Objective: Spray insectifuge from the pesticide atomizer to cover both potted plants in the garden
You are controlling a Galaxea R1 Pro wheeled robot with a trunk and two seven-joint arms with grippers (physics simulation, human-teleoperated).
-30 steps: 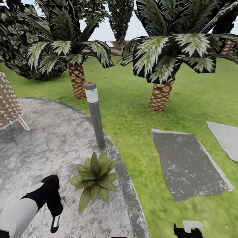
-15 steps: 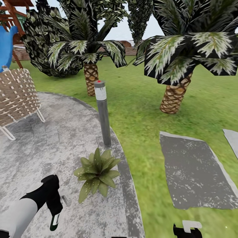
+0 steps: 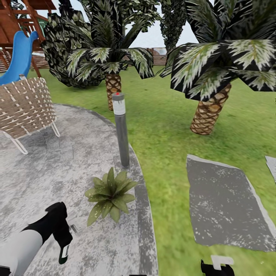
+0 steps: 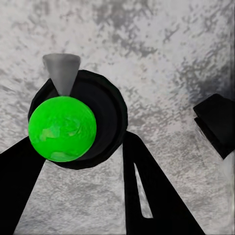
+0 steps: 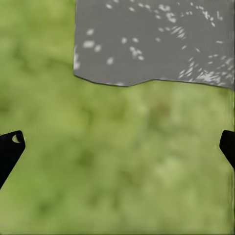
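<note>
The left gripper (image 3: 63,239) hangs low over the paved patio (image 3: 46,165), its fingers (image 4: 147,196) pinched against the pesticide atomizer (image 3: 64,253), whose dark body with a pale label pokes out below the hand in the head view. In the left wrist view the atomizer (image 4: 73,122) shows end-on between those dark fingers, a bright green round top with a grey nozzle cone pointing away over the stone. Carrying it this way keeps the nozzle facing outward, which suits spraying, though it does not yet look aimed at the plant. 1 potted plant (image 3: 109,195), a low rosette of pointed leaves, sits on the patio near its edge, just beside the gripper and in front of a grey bollard lamp (image 3: 120,130); its pot is hidden under the leaves. The right gripper (image 5: 117,147) idles over the lawn (image 3: 168,126) with its fingers spread wide apart, near a grey paving slab (image 3: 224,203), probably kept clear of the work. A wicker chair (image 3: 25,109) and 2 palms (image 3: 207,111) stand further off.
</note>
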